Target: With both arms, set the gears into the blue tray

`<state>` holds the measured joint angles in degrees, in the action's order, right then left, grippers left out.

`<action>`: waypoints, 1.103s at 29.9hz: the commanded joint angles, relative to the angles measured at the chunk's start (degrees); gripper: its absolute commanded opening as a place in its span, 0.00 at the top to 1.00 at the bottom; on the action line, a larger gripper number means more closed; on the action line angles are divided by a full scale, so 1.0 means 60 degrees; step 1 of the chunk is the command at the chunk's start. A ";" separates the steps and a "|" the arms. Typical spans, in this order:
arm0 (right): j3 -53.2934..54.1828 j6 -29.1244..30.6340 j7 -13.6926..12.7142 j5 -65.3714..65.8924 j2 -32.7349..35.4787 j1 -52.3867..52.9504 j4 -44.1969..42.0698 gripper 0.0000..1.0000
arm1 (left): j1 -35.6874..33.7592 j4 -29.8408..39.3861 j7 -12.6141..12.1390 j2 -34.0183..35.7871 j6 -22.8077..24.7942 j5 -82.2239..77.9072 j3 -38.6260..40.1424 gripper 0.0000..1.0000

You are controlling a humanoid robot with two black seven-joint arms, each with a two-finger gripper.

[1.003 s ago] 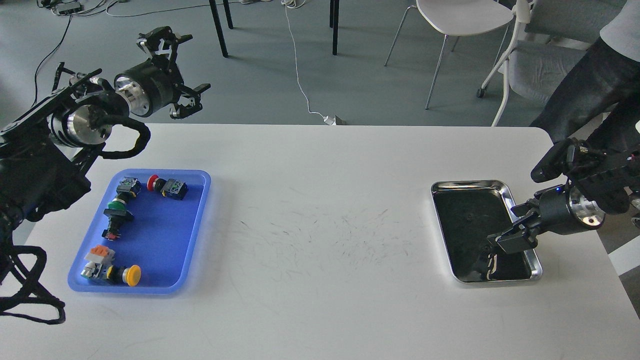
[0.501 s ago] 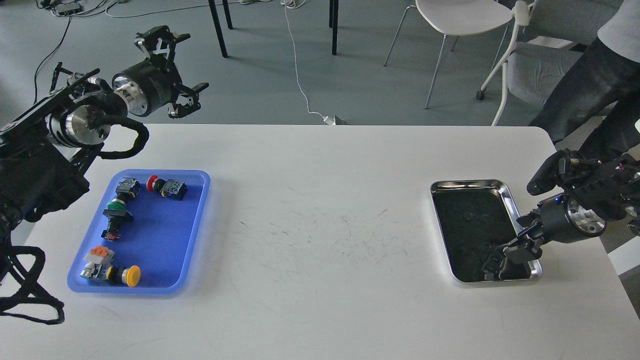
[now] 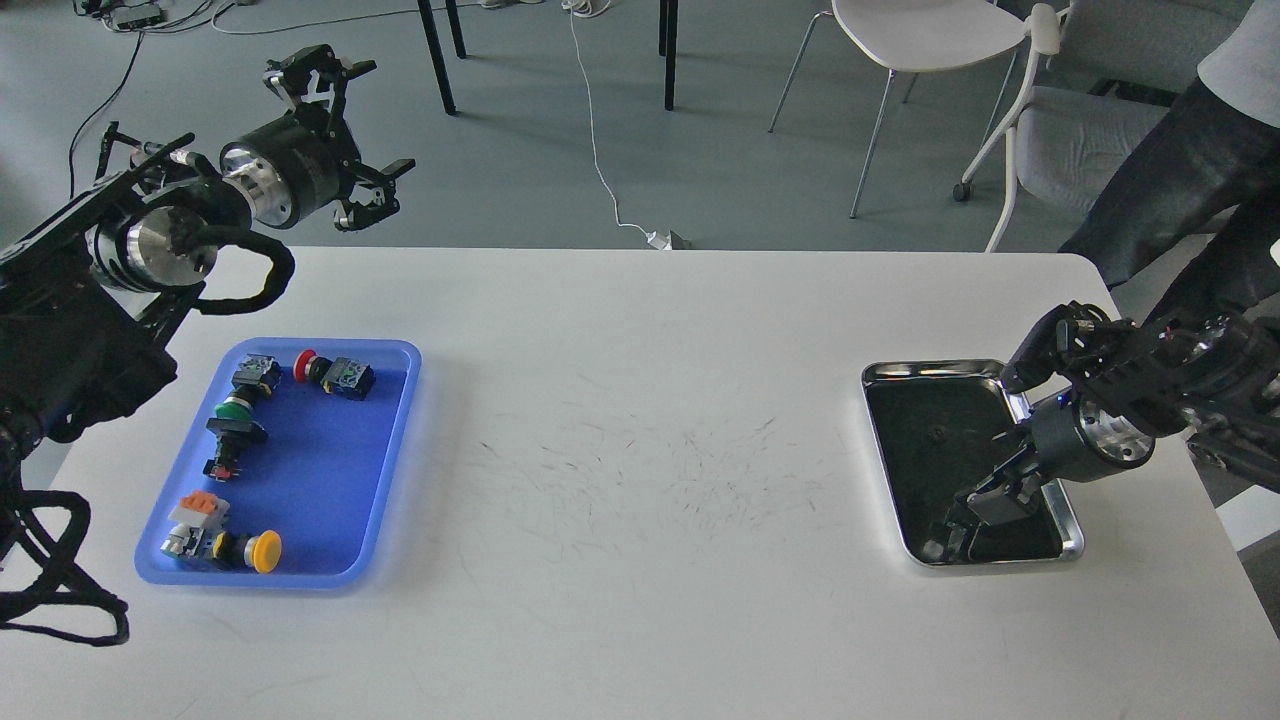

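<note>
The right gripper (image 3: pixel 955 535) is down inside the shiny steel tray (image 3: pixel 1005 385), at its near end, on the right side of the white table (image 3: pixel 640 400). It looks dark against the dark tray floor, so I cannot tell if its two fingers are apart or together, or if they hold anything. One tiny gear (image 3: pixel 936 433) shows as a small round spot on the tray floor, a bit farther back than the gripper and not touching it. Other gears may lie in there, but they are too small and dark to pick out. The blue tray (image 3: pixel 400 400) sits far away on the left side of the table. It holds push-button switches: one with a red cap (image 3: pixel 306 364), one with a green cap (image 3: pixel 234 409) and one with a yellow cap (image 3: pixel 265 551). I see no gear in the blue tray. The left gripper (image 3: pixel 345 135) hangs high in the air past the far left edge of the table, behind the blue tray. Its two fingers are spread wide apart and hold nothing.
</note>
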<state>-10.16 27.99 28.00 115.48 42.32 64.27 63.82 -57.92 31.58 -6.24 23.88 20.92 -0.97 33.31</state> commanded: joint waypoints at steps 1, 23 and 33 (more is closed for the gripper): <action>-0.0021 0.0001 0.0000 -0.0014 -0.0037 -0.0019 -0.0016 0.18 | -0.0001 -0.0004 0.0000 0.0004 0.0000 0.0001 0.0000 0.01; -0.0285 0.0001 0.0000 -0.0029 -0.0432 -0.0019 0.0042 0.31 | 0.0029 0.0039 0.0000 0.0194 0.0000 0.0001 0.0000 0.01; -0.0519 0.0001 0.0000 -0.0029 -0.0462 0.0098 0.0028 0.34 | 0.0043 0.0039 0.0000 0.0209 0.0000 0.0001 0.0000 0.01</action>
<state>-12.83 28.01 28.00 115.34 39.31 64.56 64.02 -57.66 31.82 -6.24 25.22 20.92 -0.97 33.31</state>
